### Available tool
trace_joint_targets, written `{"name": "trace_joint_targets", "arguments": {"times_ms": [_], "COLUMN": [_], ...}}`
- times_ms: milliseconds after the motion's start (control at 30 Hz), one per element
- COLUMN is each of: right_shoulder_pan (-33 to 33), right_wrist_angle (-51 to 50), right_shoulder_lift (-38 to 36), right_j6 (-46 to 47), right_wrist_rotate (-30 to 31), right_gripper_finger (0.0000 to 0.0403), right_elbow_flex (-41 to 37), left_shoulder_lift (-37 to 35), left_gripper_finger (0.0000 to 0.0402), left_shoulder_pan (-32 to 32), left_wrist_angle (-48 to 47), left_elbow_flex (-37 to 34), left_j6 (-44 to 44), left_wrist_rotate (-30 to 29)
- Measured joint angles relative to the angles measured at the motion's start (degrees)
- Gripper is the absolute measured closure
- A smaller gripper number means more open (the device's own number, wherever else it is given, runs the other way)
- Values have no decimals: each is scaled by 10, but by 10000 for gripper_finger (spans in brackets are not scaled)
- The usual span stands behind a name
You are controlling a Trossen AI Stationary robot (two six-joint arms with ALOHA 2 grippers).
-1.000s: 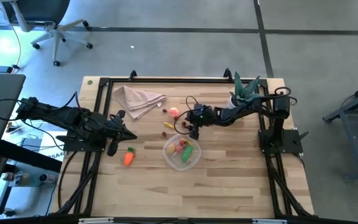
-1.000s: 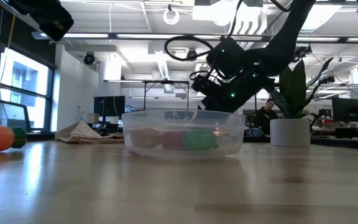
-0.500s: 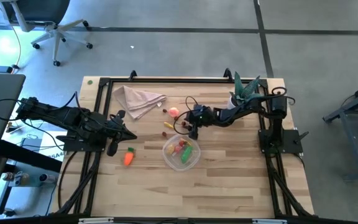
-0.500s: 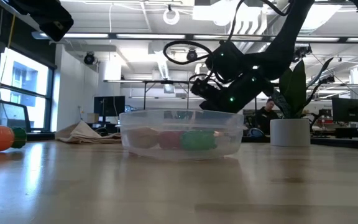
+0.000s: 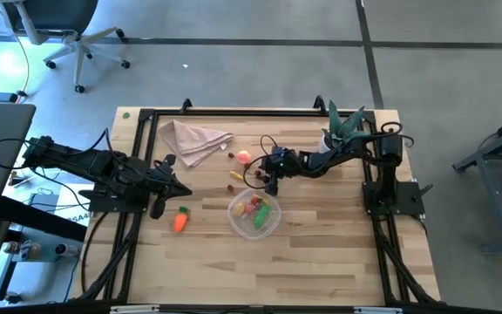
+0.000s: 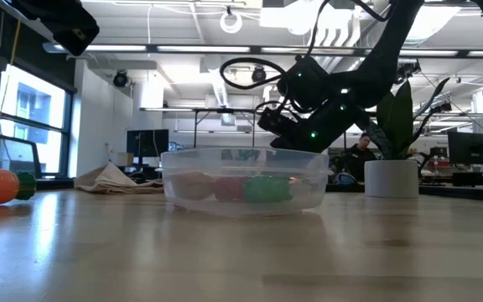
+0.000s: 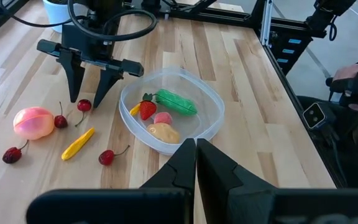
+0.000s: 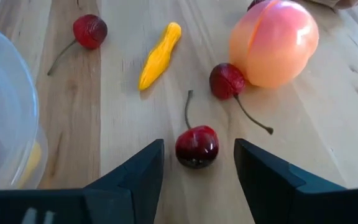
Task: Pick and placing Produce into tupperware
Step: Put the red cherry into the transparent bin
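Your right gripper (image 8: 194,163) hung low over the middle of the tabletop (image 5: 321,262), jaws spread to straddle a cherry (image 8: 197,146) lying between them, not yet touched; likely lined up for a pinch. The peach (image 8: 273,42) and yellow piece (image 8: 159,55) lay just beyond. The tupperware (image 7: 213,115) sat beside it, holding several pieces. Your left gripper (image 7: 196,163) waited near the left edge, jaws pressed together, carrot (image 5: 179,221) close by.
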Motion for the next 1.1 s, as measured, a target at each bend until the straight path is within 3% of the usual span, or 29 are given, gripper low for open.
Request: {"name": "trace_joint_targets", "arguments": {"times_ms": [233,800,1100], "right_shoulder_pan": [3,3,3], "right_wrist_angle": [4,2,2], "right_shoulder_lift": [0,0,0], "right_j6": [4,18,18], "right_wrist_rotate": [-8,-4,-4], "right_gripper_finger": [259,266,296], "right_elbow_flex": [0,0,0], "left_shoulder_lift": [0,0,0], "left_gripper_finger": [396,396,396], "left_shoulder_pan": [0,0,0], "left_wrist_angle": [0,0,0], "left_elbow_flex": [0,0,0], "left_j6": [0,0,0], "left_wrist_rotate": [0,0,0]}}
